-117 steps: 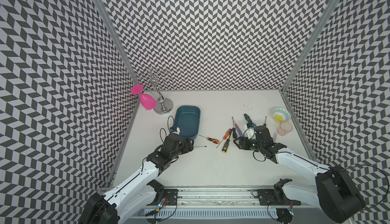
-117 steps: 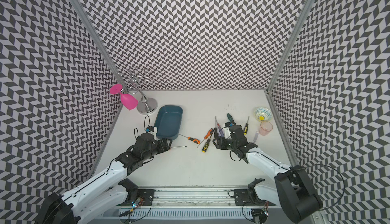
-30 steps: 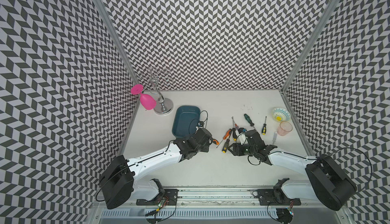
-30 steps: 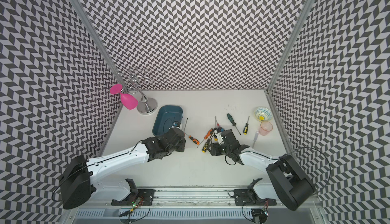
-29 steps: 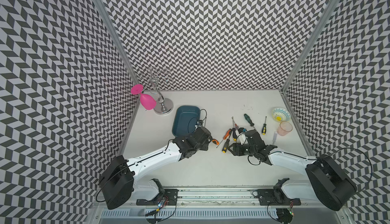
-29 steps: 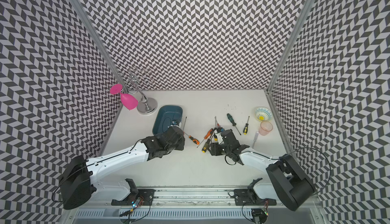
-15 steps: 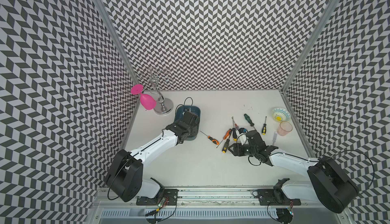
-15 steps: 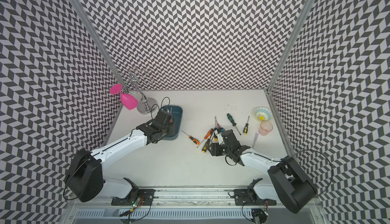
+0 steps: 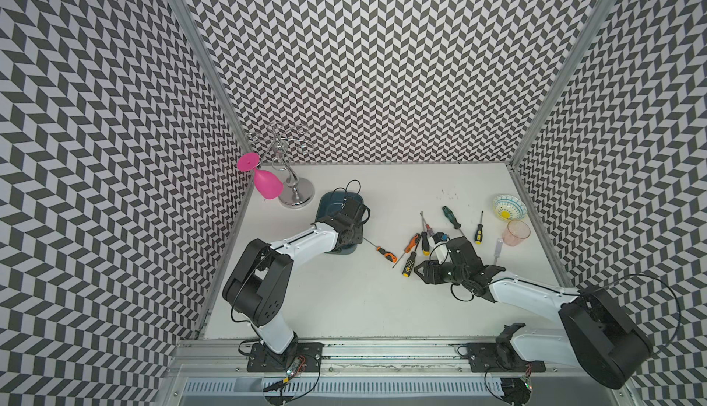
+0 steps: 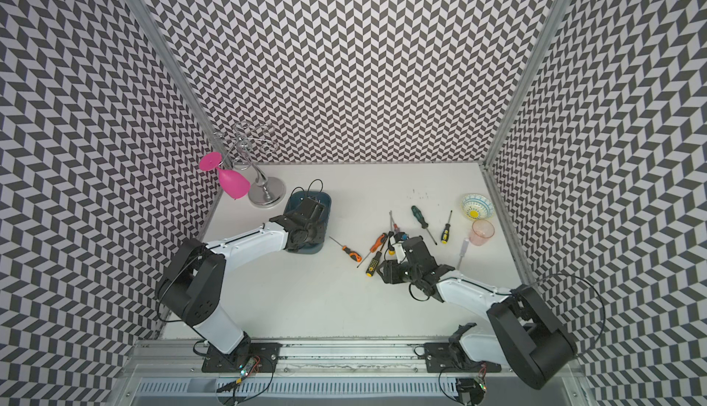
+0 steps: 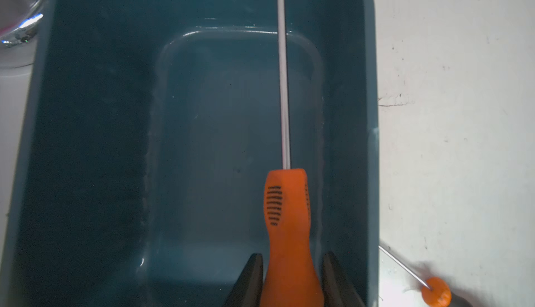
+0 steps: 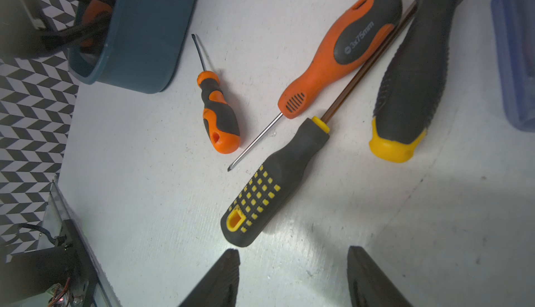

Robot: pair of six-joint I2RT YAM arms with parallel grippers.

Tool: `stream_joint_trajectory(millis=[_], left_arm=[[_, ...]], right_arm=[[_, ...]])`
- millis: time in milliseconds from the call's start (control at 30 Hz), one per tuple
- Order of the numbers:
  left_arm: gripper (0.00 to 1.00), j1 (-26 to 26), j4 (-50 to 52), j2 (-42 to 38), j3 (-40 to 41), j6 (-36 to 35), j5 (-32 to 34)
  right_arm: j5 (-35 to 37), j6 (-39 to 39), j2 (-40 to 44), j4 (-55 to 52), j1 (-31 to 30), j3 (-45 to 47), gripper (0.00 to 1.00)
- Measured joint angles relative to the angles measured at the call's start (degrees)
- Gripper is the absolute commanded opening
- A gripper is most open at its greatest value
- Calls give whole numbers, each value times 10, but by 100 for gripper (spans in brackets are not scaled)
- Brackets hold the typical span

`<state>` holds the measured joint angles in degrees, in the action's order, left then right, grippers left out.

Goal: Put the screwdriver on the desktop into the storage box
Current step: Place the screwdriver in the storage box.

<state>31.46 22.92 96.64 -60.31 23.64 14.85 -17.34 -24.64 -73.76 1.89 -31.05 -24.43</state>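
An orange-handled screwdriver (image 11: 289,218) is in my left gripper (image 11: 292,265), which is shut on its handle. It hangs inside the dark teal storage box (image 11: 86,146), with the shaft pointing along the box toward the far wall. In both top views the left gripper (image 9: 354,209) (image 10: 311,209) covers much of the storage box (image 9: 325,203) (image 10: 294,203). My right gripper (image 12: 292,262) (image 9: 419,270) is open just above the white desktop (image 9: 344,300). It stands just short of the butt of a black screwdriver with yellow squares (image 12: 269,192) and touches nothing.
Several more screwdrivers lie mid-desktop: a small orange-black one (image 9: 384,253) (image 12: 220,111) beside the box, an orange-grey one (image 12: 338,50), a black-yellow one (image 12: 411,74), a green one (image 9: 450,216). A patterned bowl (image 9: 509,207) and pink cup (image 9: 516,233) stand right. A chrome rack (image 9: 294,191) holds a pink glass (image 9: 267,184) at back left.
My left arm has carried the orange screwdriver from just in front of the box back and slightly right, into the storage box. The right gripper has barely moved.
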Motion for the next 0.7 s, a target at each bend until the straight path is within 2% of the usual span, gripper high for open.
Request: stream_joint_trajectory(millis=[233, 367, 567, 700], left_arm=[[27, 0, -8, 20, -5, -2, -10], [41, 0, -13, 20, -5, -3, -11], [49, 0, -18, 18, -5, -2, -13], [49, 0, -18, 5, -4, 0, -13]], right_arm=[[0, 0, 0, 3, 0, 0, 62], [0, 0, -1, 3, 0, 0, 62], [0, 0, -1, 3, 0, 0, 62], [0, 0, -1, 3, 0, 0, 62]])
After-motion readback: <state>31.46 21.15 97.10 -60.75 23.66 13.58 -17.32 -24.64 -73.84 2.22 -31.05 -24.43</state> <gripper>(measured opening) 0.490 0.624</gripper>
